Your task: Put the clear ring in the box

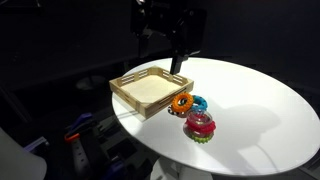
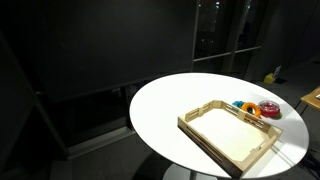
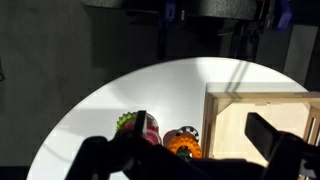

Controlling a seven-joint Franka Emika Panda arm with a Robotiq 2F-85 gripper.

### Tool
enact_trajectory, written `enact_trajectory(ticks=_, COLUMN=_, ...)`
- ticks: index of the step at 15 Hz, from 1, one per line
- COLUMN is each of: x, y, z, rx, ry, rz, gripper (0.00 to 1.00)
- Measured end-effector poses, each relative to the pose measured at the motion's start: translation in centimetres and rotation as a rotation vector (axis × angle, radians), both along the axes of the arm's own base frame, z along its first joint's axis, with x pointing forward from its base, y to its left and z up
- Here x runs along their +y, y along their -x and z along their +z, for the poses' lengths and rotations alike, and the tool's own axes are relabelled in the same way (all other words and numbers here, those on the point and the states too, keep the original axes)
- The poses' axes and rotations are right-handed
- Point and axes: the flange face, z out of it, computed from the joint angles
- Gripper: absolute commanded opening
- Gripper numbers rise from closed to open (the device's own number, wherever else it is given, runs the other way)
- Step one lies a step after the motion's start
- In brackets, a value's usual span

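Dark, out-of-focus fingers (image 3: 272,138) fill the bottom of the wrist view. They are the two sides of the jaws, spread wide with nothing between them, and only the rings, bare surface and part of the box show through the gap. My guess is that they are held this open, and this high, so they can drop around a small ring without knocking its neighbours.

The small transparent plastic ring can be picked out in an exterior view (the red beneath shows through the colourless plastic). It is in the huddle of toothed rings just beside the box. That huddle holds an orange plastic ring (image 1: 181,102) touching a blue one (image 1: 198,103), and nearer the edge a red ring (image 1: 199,124) sits on a green one (image 1: 201,136). The pale sheen on top of that stack is the clear ring.

The shallow square light-wood box (image 1: 128,92) with its slotted sides looks empty, so the task appears not yet done. Its low walls should allow a release from above, and with the rings so near, the carry would be short. All of this rests on a round white worktop (image 1: 262,108). In an exterior view the jaws hang above the box's far corner.
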Motion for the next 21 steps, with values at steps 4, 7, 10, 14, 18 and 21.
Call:
enact_trajectory(ticks=4, x=0.8, y=-2.1, z=0.5, rx=-0.02, ry=0.024, rz=-0.026, gripper=1.0)
enact_trajectory(ticks=7, x=1.1, y=-4.2, z=0.4, rx=-0.024, ry=0.051, rz=-0.071, gripper=1.0)
enact_trajectory(ticks=10, x=0.9, y=-6.6, z=-0.4, rx=-0.041, ry=0.08, rz=-0.135, gripper=1.0)
enact_trajectory(ticks=14, x=-0.2, y=-8.9, z=-2.8, rx=-0.089, ry=0.096, rz=-0.228, gripper=1.0)
enact_trajectory(ticks=18, x=-1.3, y=-10.0, z=-5.6, rx=-0.118, ry=0.099, rz=-0.296, gripper=1.0)
enact_trajectory(ticks=21, x=-2.2, y=-10.3, z=-7.7, rx=-0.115, ry=0.112, rz=-0.341, gripper=1.0)
